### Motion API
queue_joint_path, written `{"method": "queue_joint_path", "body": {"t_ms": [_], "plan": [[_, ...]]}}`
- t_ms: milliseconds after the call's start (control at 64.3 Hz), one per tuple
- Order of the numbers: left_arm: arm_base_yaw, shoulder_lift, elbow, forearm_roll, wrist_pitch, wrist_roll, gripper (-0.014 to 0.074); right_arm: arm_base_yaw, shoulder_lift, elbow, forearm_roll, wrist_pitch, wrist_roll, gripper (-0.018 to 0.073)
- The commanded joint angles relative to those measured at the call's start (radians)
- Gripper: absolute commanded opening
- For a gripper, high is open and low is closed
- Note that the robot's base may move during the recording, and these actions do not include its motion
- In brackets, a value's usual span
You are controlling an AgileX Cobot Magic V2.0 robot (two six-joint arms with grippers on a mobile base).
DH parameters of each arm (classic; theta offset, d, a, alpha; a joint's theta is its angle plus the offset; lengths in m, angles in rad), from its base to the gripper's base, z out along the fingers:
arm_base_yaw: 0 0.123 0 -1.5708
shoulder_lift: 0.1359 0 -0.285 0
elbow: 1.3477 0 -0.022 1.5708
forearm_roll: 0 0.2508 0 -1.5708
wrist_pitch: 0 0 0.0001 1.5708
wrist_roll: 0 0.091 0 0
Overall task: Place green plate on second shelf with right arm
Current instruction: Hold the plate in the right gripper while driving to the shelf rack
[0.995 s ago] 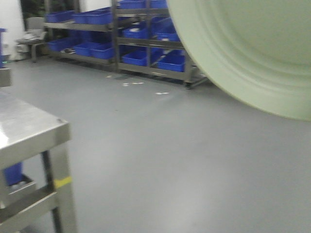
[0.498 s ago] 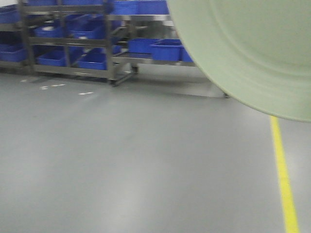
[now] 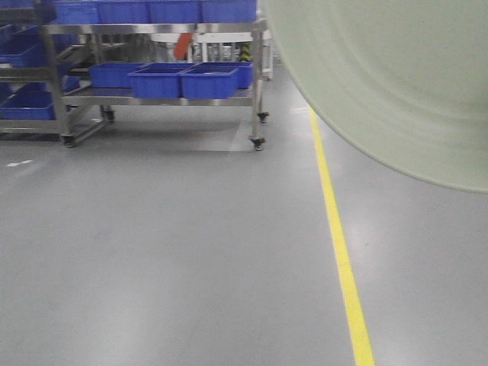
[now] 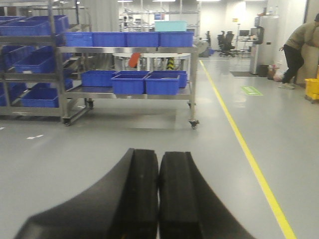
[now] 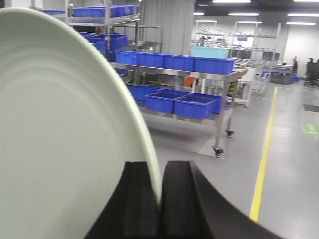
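Observation:
The green plate (image 5: 65, 124) is pale sage green with faint rings and stands on edge, held up in the air. My right gripper (image 5: 160, 172) is shut on its rim, one black finger on each face. The plate also fills the upper right of the front view (image 3: 396, 76), close to the camera. My left gripper (image 4: 158, 164) is shut and empty, its two black fingers pressed together above the grey floor. A wheeled steel shelf rack (image 3: 255, 84) with blue bins (image 3: 183, 80) stands ahead on the left; it also shows in the left wrist view (image 4: 192, 74) and the right wrist view (image 5: 224, 94).
A yellow floor line (image 3: 335, 236) runs away from me on the right. More racks of blue bins (image 3: 27, 103) stand at far left. A person (image 4: 299, 47) bends over by a yellow crate at the far right of the left wrist view.
The whole view has swung right: the steel table and the left racks slid out of frame, and the yellow line and wheeled rack came in. The plate stays held in the same place.

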Motion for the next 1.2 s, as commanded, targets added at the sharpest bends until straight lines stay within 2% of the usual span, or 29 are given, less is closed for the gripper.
{"method": "queue_joint_path", "body": {"t_ms": [0,1182], "plan": [[-0.006,-0.018,0.042,-0.004,-0.082,-0.006,0.013,-0.001,0.007,-0.03,0.001,-0.118,0.005,0.0053],[-0.006,-0.018,0.042,-0.004,-0.082,-0.006,0.013,-0.001,0.007,-0.03,0.001,-0.119,0.005,0.0053]]}}
